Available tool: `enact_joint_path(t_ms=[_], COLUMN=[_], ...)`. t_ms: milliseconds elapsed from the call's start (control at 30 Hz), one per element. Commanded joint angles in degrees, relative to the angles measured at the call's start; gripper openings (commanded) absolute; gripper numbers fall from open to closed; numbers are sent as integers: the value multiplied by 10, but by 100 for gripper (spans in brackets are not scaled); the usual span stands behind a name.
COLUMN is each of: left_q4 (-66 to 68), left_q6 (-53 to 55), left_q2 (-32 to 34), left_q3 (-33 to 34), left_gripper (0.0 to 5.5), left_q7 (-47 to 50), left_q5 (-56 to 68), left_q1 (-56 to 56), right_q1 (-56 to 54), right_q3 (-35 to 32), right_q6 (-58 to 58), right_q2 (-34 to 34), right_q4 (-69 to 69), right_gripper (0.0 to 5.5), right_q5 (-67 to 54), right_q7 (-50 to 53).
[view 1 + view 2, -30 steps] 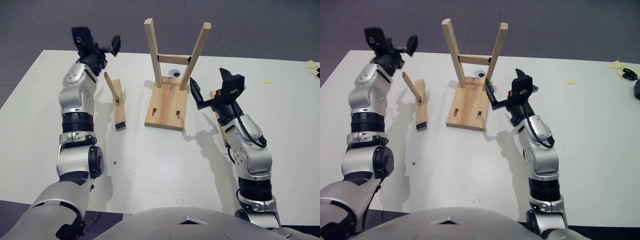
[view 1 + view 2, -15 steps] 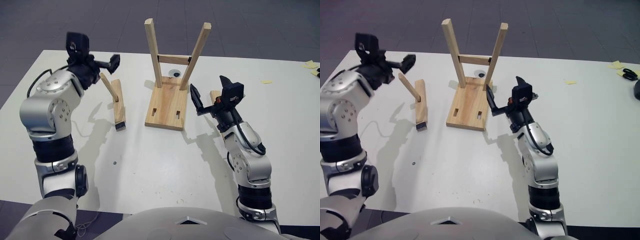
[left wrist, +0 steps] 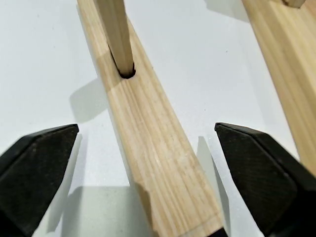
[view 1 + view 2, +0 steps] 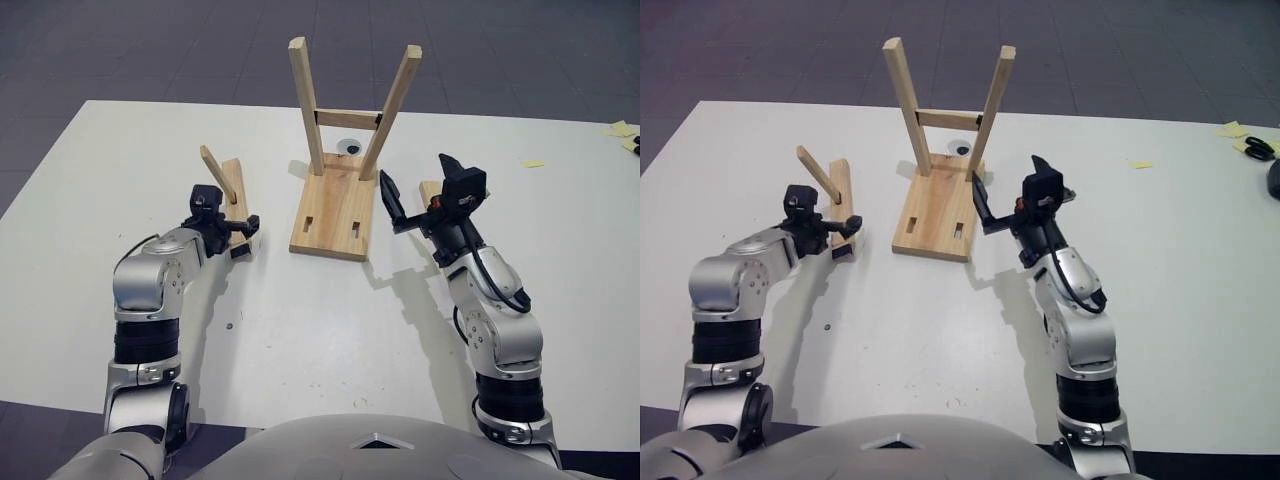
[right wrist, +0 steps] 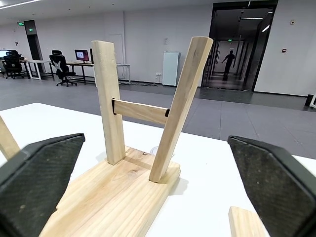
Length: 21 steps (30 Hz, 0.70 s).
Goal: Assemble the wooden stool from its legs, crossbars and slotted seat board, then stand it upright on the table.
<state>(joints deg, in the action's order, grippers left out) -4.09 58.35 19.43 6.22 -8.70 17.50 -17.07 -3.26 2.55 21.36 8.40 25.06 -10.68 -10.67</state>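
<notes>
Worktop point(image 4: 300, 330), stool part-built. Seat board point(image 4: 333, 208) lies flat at centre, underside up. Two legs point(image 4: 305, 105) stand in its far end, joined by a crossbar point(image 4: 348, 119). Two slots point(image 4: 311, 222) at the near end are empty.

L side: loose leg point(image 4: 237, 200) lies flat, well apart from the board. Its long axis runs approx. away from you, near end toward the L arm. A second crossbar point(image 4: 212, 168) is plugged into it and tilts up.

L gripper point(image 3: 146, 129): jaws wide open, straddling the near end of the loose leg across its width. Gap shows on both sides, no contact. The plugged crossbar sits beyond the jaws, so it looks clear of them.

R gripper point(image 4: 416, 190): jaws open, holding nothing, just beside the board's R edge and facing the standing legs. Another loose leg point(image 5: 247, 222) lies on the worktop close by it.

Judgement: next step is a L-arm pick of the leg + crossbar sub-assy; L is much the nearer. Jaws are somewhat skewed to the long axis, but closing should do. Risk: gripping so near the end, the far end may droop on lift.
</notes>
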Motion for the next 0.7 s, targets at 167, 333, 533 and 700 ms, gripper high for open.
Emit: enact_joint_path(t_ms=[167,333,533,700], left_q4=[21,37,49,55], left_q6=[-1,-4,-32,-63], left_q2=[40,80,137,143], left_q3=[-30,-51,-87,-83], left_gripper=[375,295,208,208], left_q7=[-48,-89,-158,-181], left_q5=[-17,-31,-47,-50], left_q1=[-15,-21,-22,-35], right_q1=[4,4,8,9], right_q3=[0,2,-1,-4], right_q6=[7,6,3,0], right_q2=[-5,-8,-10,-11], right_q4=[13,13,14,11], right_gripper=[540,540,540,540], right_q5=[4,7,8,5], right_q7=[11,15,21,23])
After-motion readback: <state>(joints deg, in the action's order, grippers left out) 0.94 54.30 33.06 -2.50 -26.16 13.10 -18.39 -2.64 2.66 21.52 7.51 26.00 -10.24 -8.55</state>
